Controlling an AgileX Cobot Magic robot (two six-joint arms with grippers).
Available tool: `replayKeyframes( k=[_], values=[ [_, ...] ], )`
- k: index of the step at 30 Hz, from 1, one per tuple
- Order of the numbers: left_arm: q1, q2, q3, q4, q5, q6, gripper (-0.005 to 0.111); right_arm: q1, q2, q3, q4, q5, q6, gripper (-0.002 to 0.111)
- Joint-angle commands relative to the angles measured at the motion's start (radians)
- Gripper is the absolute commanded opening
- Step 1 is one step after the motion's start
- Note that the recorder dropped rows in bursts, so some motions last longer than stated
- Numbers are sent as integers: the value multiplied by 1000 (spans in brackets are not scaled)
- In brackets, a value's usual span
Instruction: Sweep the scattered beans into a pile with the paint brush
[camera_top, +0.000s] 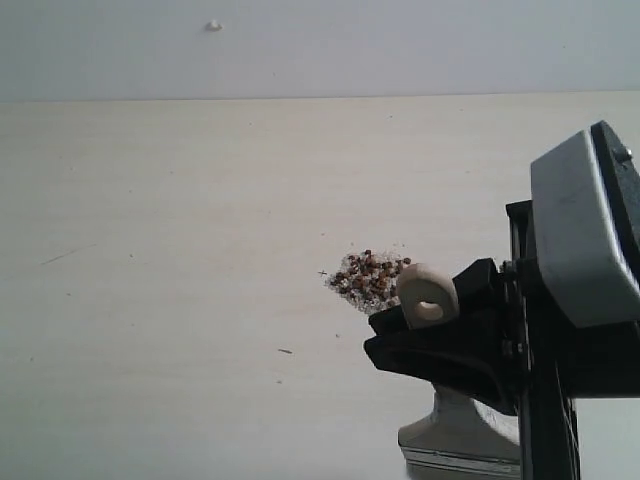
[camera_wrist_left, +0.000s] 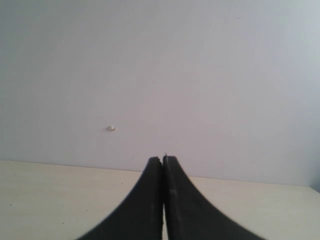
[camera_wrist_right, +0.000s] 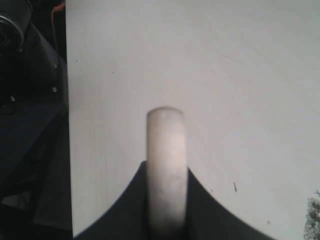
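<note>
My right gripper (camera_top: 415, 335) clenches the wide flat cream-handled paint brush (camera_top: 428, 292). Its bristles are cut off by the frame's edge, and my black fingers hide the mid-handle. The small pile of reddish-brown beans and whitish crumbs (camera_top: 370, 278) lies on the pale wooden table (camera_top: 150, 250), behind the handle's holed end. My left gripper (camera_wrist_left: 163, 162) is pressed closed on nothing, facing a plain white wall (camera_wrist_left: 200, 60).

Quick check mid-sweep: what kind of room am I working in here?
Likely a robot test bench rather than a home: a pale wood-grain table against a plain white wall, the bean pile and paint brush as the work, and dark machine hardware beside the table's edge.
</note>
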Motion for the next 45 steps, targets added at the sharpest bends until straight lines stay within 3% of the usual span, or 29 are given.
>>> replayKeyframes(
  k=[1,10,45],
  values=[
    [1,-6,5,4,0,-3,0,-3,-3,-32,-6,-9,80,0],
    [1,-6,5,4,0,-3,0,-3,-3,-34,-6,110,86,0],
    [1,-6,5,4,0,-3,0,-3,-3,-34,-6,112,86,0]
  ],
)
